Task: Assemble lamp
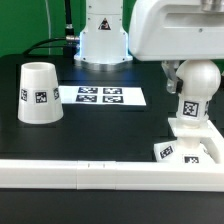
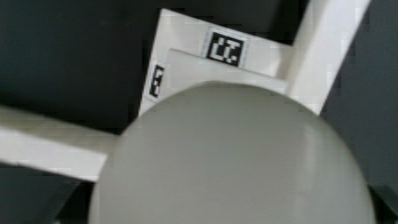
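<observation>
While at near right, with jaws around head of bulb (image 1: 200, 82) standing upright on base (image 1: 190, 148), treat gripper (image 1: 178, 70) as closed on it. Reach well left for shade (image 1: 38, 92).

The surface (image 1: 110, 130) is matt black. The shade (image 1: 38, 85) is plain white and has small black-and-white square tags midway up its wall. The marker board (image 1: 100, 96) is white, printed with two rows of black squares that hold white figures. The bulb (image 1: 197, 80) has a glossy white round head, and its stem bears black-and-white tags. In the wrist view that head looks pale greyish white, dimmer toward its rim. The base (image 1: 205, 142) is white, with black-and-white tags on its side faces. The rail (image 1: 100, 172) along the surface's near edge is white and unmarked. The arm (image 1: 100, 30) is white.
</observation>
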You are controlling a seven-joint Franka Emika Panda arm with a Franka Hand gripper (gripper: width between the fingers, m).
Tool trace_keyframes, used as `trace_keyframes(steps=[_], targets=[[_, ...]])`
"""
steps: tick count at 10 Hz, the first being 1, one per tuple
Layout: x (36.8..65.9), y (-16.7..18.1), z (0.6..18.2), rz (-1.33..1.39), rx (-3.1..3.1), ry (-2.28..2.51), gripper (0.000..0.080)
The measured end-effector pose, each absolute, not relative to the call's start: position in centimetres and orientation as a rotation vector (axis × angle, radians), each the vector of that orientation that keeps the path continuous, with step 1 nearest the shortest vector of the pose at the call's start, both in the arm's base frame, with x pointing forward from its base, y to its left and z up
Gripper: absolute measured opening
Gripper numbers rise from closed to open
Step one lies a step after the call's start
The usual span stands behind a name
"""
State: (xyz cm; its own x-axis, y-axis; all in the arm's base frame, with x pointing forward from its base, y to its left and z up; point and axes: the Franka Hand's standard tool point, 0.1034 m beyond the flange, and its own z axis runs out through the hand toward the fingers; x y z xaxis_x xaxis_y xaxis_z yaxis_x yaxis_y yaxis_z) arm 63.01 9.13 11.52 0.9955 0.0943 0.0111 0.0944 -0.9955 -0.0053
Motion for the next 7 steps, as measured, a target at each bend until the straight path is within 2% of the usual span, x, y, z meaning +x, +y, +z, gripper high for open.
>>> trace_keyframes(steps=[3,7], targets=[[63.32,8.78,11.49,-0.022,-3.090,0.323,0.0577],[63.34,8.51,11.45,-0.006,-3.009,0.716,0.0577]])
